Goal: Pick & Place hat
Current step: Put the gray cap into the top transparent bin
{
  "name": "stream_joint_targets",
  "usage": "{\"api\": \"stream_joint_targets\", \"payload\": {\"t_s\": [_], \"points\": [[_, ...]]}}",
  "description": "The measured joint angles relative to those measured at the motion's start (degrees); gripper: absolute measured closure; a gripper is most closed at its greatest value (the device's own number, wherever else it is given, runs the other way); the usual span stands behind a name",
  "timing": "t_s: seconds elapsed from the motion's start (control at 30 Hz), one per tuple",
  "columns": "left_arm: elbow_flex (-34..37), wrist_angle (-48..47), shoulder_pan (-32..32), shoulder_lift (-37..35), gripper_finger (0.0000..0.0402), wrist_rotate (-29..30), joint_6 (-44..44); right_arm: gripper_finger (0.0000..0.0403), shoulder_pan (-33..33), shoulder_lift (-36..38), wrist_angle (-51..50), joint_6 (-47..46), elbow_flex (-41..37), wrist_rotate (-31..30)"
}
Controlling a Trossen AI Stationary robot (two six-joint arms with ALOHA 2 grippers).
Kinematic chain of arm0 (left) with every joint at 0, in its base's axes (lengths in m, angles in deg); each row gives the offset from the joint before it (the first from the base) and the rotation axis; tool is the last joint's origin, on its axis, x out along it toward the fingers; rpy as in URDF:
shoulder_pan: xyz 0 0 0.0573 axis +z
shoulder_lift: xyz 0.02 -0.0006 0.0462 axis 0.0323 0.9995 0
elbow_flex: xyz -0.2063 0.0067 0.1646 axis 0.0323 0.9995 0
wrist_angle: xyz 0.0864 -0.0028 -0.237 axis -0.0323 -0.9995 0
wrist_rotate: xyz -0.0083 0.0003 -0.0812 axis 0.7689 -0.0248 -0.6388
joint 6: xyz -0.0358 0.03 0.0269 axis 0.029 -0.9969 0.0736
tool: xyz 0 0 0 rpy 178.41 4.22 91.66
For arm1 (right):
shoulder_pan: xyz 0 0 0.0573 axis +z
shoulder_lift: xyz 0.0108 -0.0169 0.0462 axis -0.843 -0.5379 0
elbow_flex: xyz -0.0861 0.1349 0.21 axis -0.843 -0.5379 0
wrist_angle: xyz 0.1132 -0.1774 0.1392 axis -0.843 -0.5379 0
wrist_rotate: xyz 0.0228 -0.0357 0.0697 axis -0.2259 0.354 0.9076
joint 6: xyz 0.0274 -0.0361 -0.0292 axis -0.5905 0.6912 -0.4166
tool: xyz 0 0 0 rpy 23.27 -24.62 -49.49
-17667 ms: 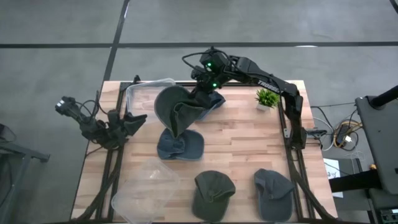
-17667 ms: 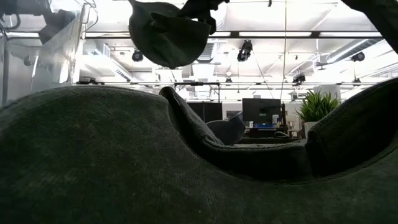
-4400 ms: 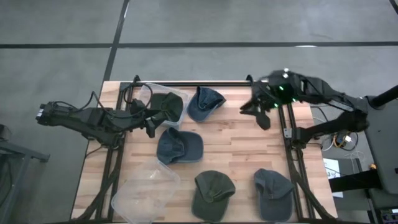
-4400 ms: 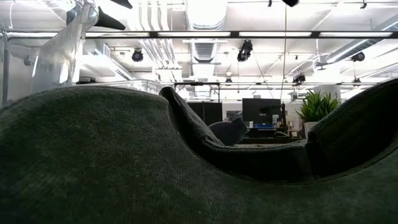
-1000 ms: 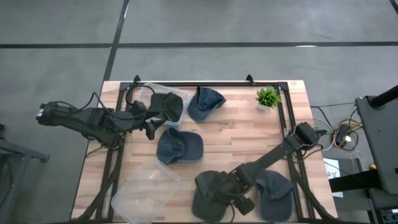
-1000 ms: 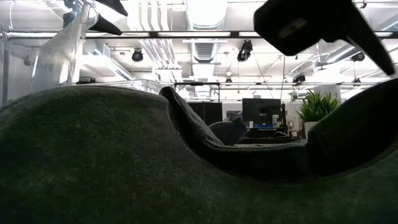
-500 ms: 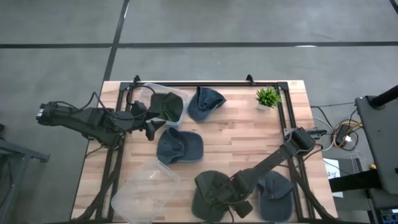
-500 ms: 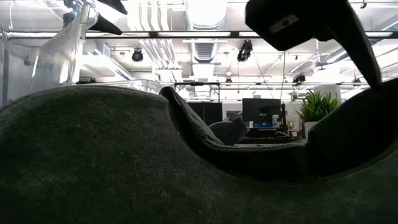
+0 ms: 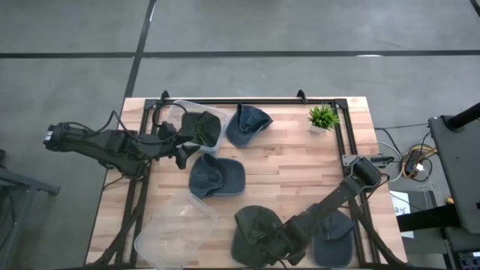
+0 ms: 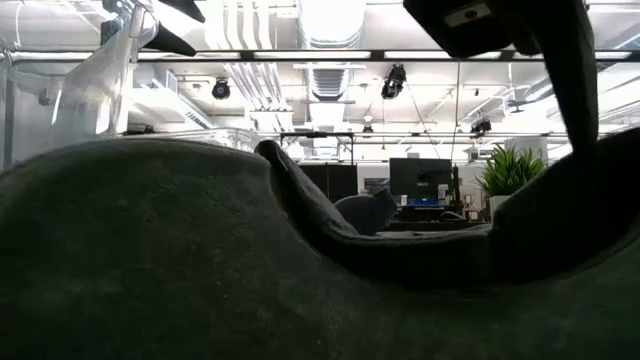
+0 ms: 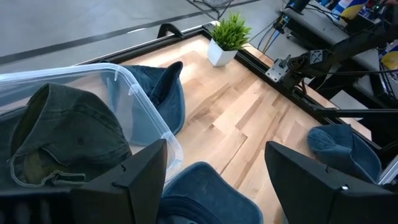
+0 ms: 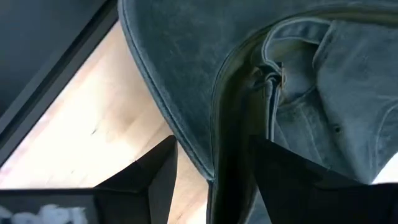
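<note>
- Nearest, the right gripper (image 12: 211,168) has its jaws spread astride the edge of the dark green hat (image 9: 255,232) at the desk's (image 9: 292,169) front edge, probably so as to pinch it.
- Beside it lies a grey-blue hat (image 9: 336,234).
- An empty clear bin (image 9: 176,225) sits front-left.
- Farther back, the left gripper (image 11: 211,180) hovers, jaws spread, beside a second bin (image 11: 134,99) holding a green hat (image 11: 62,134).
</note>
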Motion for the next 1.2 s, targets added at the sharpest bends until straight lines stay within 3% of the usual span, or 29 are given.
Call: {"api": "stream_joint_targets", "payload": {"t_s": [1.2], "points": [[0.0,-0.02,0.0,0.0,0.0138,-1.04,0.42,0.0219,0.92,0.0,12.89,-1.04,-6.25,-3.31]]}}
